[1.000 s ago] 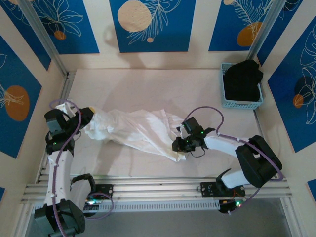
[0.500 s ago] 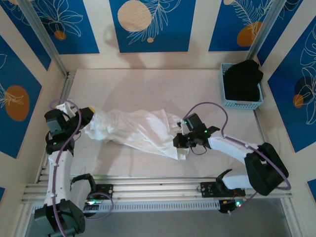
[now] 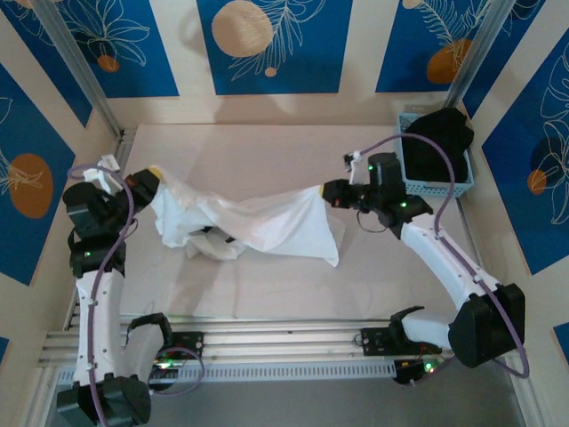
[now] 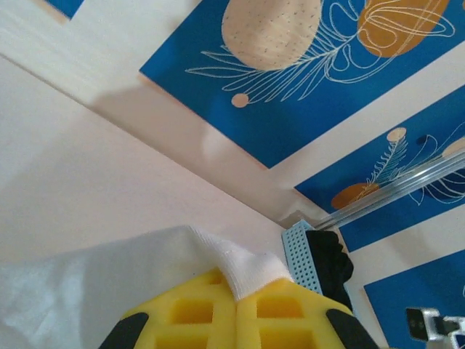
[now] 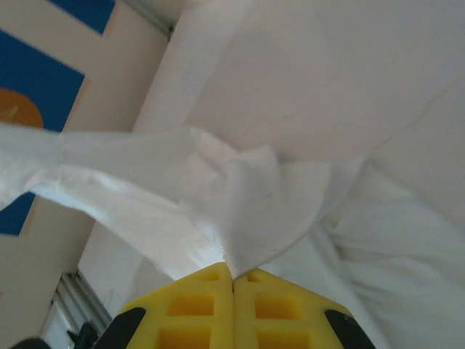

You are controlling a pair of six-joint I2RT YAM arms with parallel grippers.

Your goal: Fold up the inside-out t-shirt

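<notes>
left gripper (image 3: 149,182): the yellow pads are pressed together on an edge of the white t-shirt (image 3: 258,222). In the left wrist view the hem is wedged right into the seam between the pads (image 4: 190,313), so it's pinching cloth.
right gripper (image 3: 330,192): same deal here, with the pads squeezed tight on a bunched fold of the shirt. In the right wrist view the cloth fans out from the closed pads (image 5: 195,294).
t-shirt: it's strung between the two grippers like a saggy hammock, wrinkled and twisted through the middle. One flap hangs off the right gripper and drops toward the near side. A crumpled wad sits on the counter (image 3: 267,151) just beside and below the left gripper, on its inner side.
basket (image 3: 436,188): a light blue slotted one, close behind the right gripper's wrist on its outer side. A black garment (image 3: 436,142) is stuffed in it and pokes over the rim. The left wrist view also catches it way past the pads.
cable (image 3: 391,142): a purple loop arches over the right arm, close to the basket's corner.
in the way: mostly the shirt's own slack, meaning the hanging flap under the right gripper and the wad near the left one.
counter: a pale surface, with bare patches beyond both grippers and on the near side of the shirt.
</notes>
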